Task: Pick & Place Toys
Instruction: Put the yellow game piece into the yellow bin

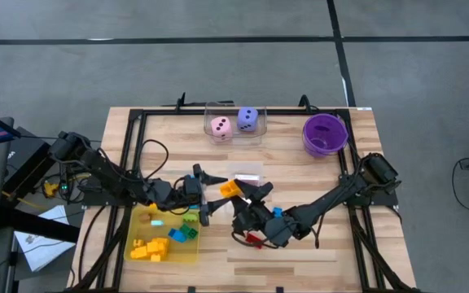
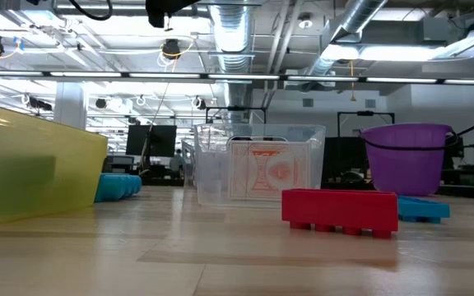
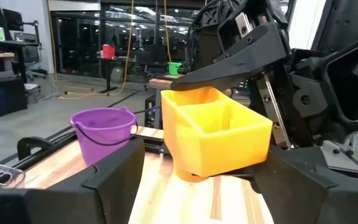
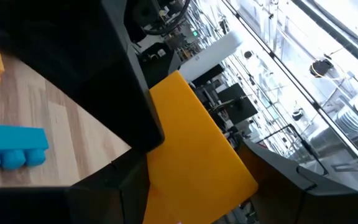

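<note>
A yellow-orange hollow brick [image 1: 230,189] is held above the table's middle by my right gripper [image 1: 241,197], which is shut on it; it also shows in the right wrist view [image 4: 197,155]. My left gripper [image 1: 210,195] is open just to the brick's left. In the left wrist view its two fingers [image 3: 110,177] stand on either side of the brick [image 3: 216,134] without touching it. A blue brick [image 1: 277,212] and a red brick [image 1: 255,238] lie flat on the table near my right gripper. A pink die [image 1: 221,127] and a purple die [image 1: 248,119] sit in a clear box. My right gripper pinches the yellow-orange brick between its two fingers. One finger [image 3: 229,59] lies over the open top rim [image 3: 194,94] and the other comes in under the bottom, from the table's right side. The brick is lifted clear, open side up, slightly tilted.
A yellow translucent tray [image 1: 141,218] at the near left holds several yellow, green and blue bricks. The purple bowl [image 1: 326,133] stands far right and the clear box [image 1: 234,134] far middle. A white card [image 1: 247,175] lies just beyond the grippers. The low view shows the red brick [image 2: 340,210].
</note>
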### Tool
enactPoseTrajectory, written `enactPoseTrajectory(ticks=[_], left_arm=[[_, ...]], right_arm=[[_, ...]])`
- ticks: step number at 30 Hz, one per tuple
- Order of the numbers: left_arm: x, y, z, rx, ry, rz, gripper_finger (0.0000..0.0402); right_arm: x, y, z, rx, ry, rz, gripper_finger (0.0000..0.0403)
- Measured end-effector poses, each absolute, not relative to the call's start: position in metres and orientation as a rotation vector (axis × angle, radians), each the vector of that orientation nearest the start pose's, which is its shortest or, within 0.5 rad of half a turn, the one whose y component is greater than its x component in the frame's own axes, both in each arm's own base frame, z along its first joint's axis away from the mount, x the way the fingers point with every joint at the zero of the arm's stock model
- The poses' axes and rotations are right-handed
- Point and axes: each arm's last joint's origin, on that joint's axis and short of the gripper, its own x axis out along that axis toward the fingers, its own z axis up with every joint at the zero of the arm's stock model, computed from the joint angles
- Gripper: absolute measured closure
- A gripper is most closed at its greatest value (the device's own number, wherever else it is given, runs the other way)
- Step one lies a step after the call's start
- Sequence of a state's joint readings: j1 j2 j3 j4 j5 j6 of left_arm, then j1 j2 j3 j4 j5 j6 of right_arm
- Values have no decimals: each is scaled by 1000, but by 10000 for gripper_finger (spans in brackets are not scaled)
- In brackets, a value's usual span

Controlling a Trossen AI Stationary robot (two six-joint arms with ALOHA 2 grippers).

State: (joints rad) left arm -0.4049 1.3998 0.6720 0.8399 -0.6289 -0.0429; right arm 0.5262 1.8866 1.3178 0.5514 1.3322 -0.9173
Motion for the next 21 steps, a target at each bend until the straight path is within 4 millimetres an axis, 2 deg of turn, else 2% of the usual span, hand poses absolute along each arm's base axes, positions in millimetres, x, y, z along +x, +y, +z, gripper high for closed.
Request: enactPoseTrajectory(ticks=[21], left_arm=[[273,-95,260,-125,-151,198,218]], right_arm=[[375,182,270,-839,357,-727,188]])
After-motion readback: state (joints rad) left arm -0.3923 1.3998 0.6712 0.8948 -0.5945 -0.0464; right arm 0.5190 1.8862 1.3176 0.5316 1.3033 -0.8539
